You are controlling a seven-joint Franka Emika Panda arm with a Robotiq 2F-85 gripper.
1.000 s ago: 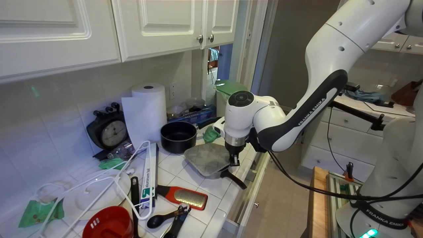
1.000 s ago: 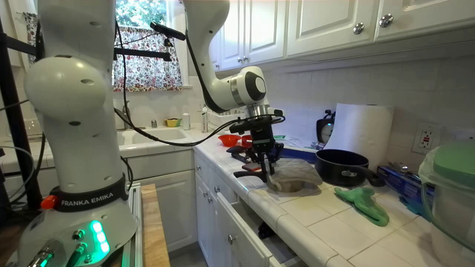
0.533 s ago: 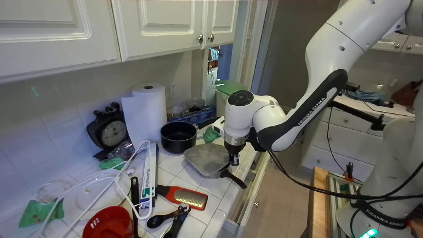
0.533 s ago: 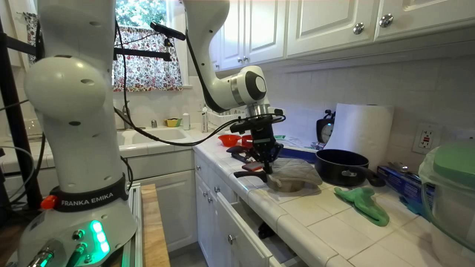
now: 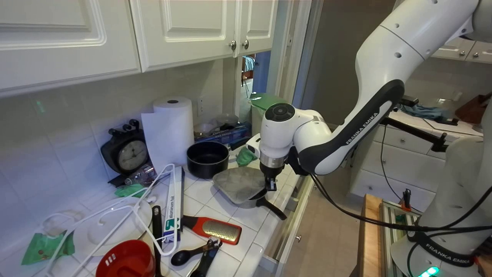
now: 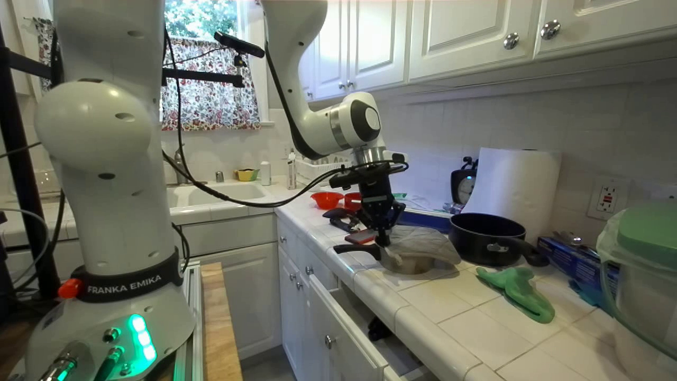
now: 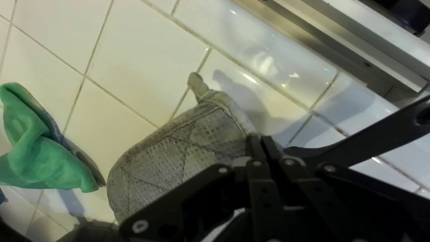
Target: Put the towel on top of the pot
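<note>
The towel [image 5: 237,182] is a grey quilted cloth lying over the top of the silver pot. It also shows in an exterior view [image 6: 423,241] and in the wrist view [image 7: 168,154], with a small loop at one corner. The pot [image 6: 415,265] stands on the counter; its wall shows under the towel, and its dark handle [image 5: 272,207] points to the counter edge. My gripper [image 7: 262,138] is over the handle side of the pot, its fingers nearly together on the towel's edge. It also shows in both exterior views [image 5: 271,186] [image 6: 383,241]. The pot's inside is mostly hidden.
A black pot [image 5: 207,159] and a green cloth [image 6: 518,293] are beside the towel. A paper-towel roll [image 5: 175,130] stands behind. A red grater [image 5: 219,229], foil box [image 5: 173,207] and white hanger [image 5: 138,207] lie nearby. An open drawer [image 6: 344,328] juts out below.
My gripper's fingers have closed on the towel's edge. The gripper has then risen slightly, and the towel's near edge has shifted a little with it. The pot has not moved.
</note>
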